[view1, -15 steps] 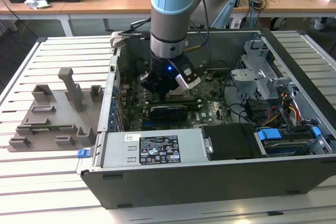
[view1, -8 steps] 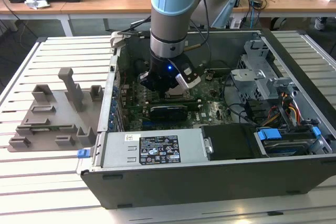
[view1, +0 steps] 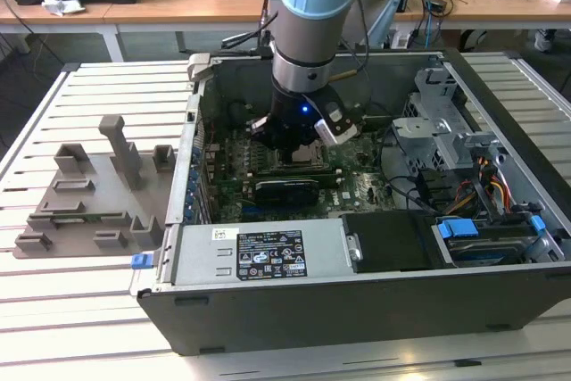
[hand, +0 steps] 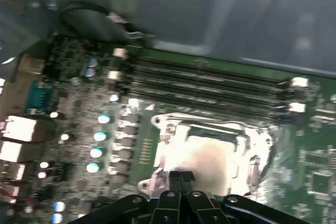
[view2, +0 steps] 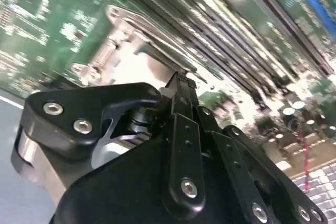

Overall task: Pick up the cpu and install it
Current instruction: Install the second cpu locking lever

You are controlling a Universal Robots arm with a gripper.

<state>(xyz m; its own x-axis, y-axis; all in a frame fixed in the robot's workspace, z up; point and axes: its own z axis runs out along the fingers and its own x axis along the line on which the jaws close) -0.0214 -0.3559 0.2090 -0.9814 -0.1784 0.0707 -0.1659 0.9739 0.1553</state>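
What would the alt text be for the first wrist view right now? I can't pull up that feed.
The gripper hangs close above the motherboard's metal CPU socket frame, fingertips together at the frame's near edge. A pale, glare-washed square surface fills the frame's middle. Beyond it run long dark memory slots across the green board, with the grey case wall behind.

Silvery cpu point(hand: 210, 153) flat in socket frame point(hand: 164, 129)

This is a lab or electronics workshop: an opened grey metal computer case point(view1: 357, 292) sits on a white slatted workbench point(view1: 80, 310), with cable-strewn wooden desks point(view1: 178, 6) behind.
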